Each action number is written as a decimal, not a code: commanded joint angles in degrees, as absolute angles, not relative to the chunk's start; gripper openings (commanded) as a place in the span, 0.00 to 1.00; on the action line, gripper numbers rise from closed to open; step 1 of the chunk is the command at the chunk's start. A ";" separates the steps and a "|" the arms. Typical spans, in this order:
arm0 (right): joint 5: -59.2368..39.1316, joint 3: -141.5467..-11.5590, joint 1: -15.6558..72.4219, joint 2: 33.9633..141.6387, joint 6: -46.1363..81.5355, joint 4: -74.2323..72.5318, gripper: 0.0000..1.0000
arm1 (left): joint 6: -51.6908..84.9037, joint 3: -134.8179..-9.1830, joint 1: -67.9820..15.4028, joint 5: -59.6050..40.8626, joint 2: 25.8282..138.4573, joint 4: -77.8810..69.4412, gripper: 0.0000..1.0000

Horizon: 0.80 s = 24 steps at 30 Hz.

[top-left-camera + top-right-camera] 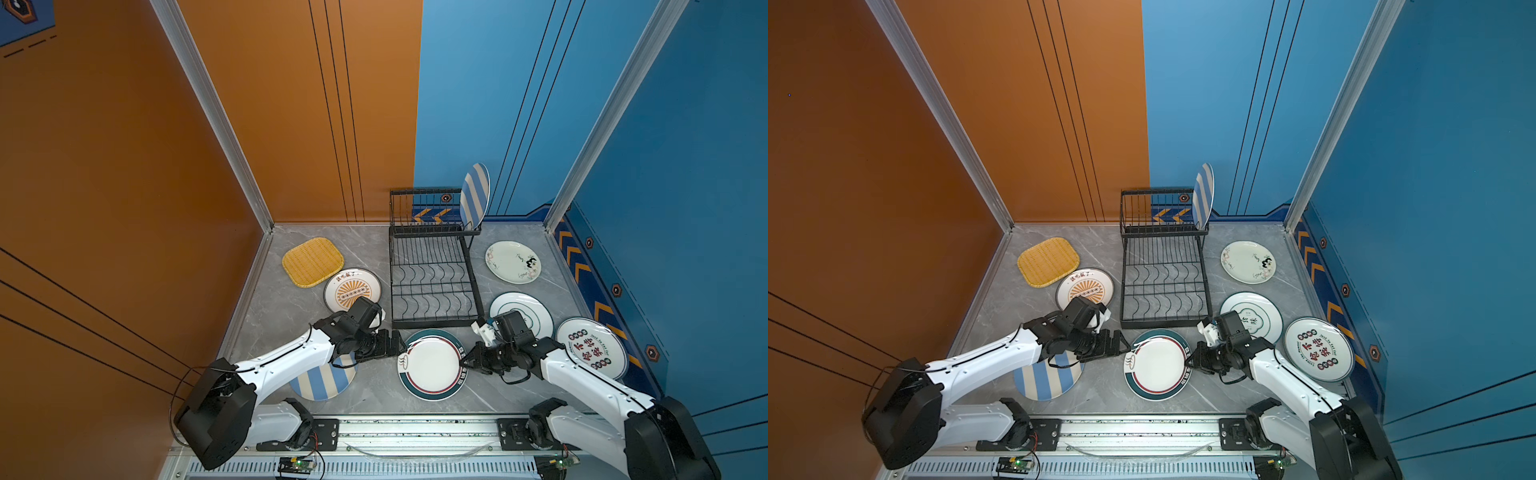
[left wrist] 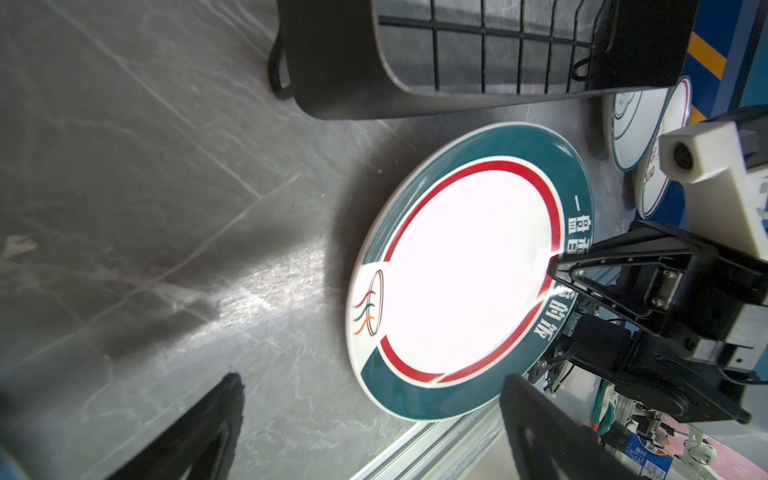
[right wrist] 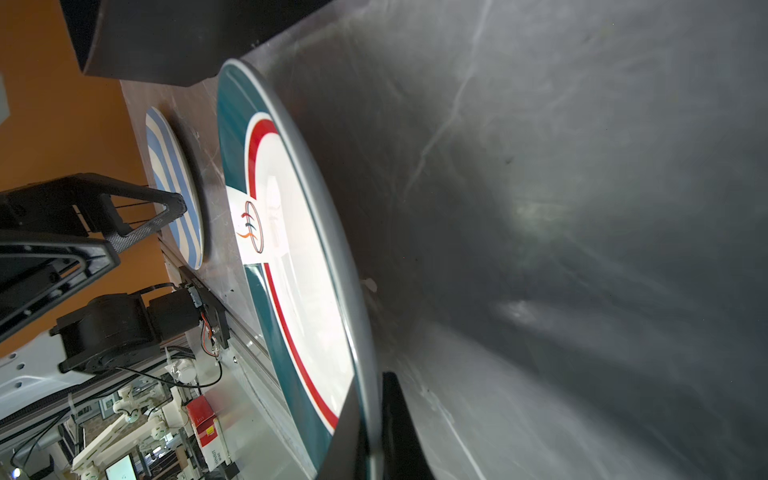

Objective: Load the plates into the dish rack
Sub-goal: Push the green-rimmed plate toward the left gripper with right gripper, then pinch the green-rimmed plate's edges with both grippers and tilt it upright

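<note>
Right gripper: clamped on the rim of the green-rimmed plate. Only the right wrist view shows its fingers pressing the rim from both faces.
Left gripper: jaws spread wide, holding nothing, just beside the plate's opposite edge.
Plate's place: on the table, just in front of the dish rack.
Top views only: a striped plate stands upright at the right end of the rack's upper shelf.

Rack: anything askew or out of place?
Nothing damaged or spilled. One striped plate stands on edge at the rack's upper shelf, right end; lower slots are bare. The teal-rimmed plate sits on the table, its rim pinched by the right tool.
</note>
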State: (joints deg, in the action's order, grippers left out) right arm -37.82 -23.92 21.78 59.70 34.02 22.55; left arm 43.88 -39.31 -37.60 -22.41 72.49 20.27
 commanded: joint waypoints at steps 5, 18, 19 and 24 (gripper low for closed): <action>-39.12 -28.53 21.85 50.94 38.34 29.74 0.00 | 45.27 -38.63 -34.93 -27.95 68.91 16.45 0.95; -43.58 -41.64 17.42 57.03 37.65 28.63 0.00 | 47.30 -40.02 -27.45 -37.12 69.18 5.43 0.81; -43.97 -42.48 17.25 57.95 37.70 28.20 0.00 | 47.29 -40.66 -26.98 -37.77 69.62 4.69 0.79; -46.12 -45.33 17.09 61.74 38.91 24.49 0.00 | 48.07 -43.73 -25.99 -40.55 72.43 -0.13 0.68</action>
State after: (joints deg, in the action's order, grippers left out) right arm -42.15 -42.78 17.28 60.66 38.02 28.40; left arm 48.14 -41.15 -26.52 -36.99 71.22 4.27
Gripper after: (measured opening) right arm 0.078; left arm 0.690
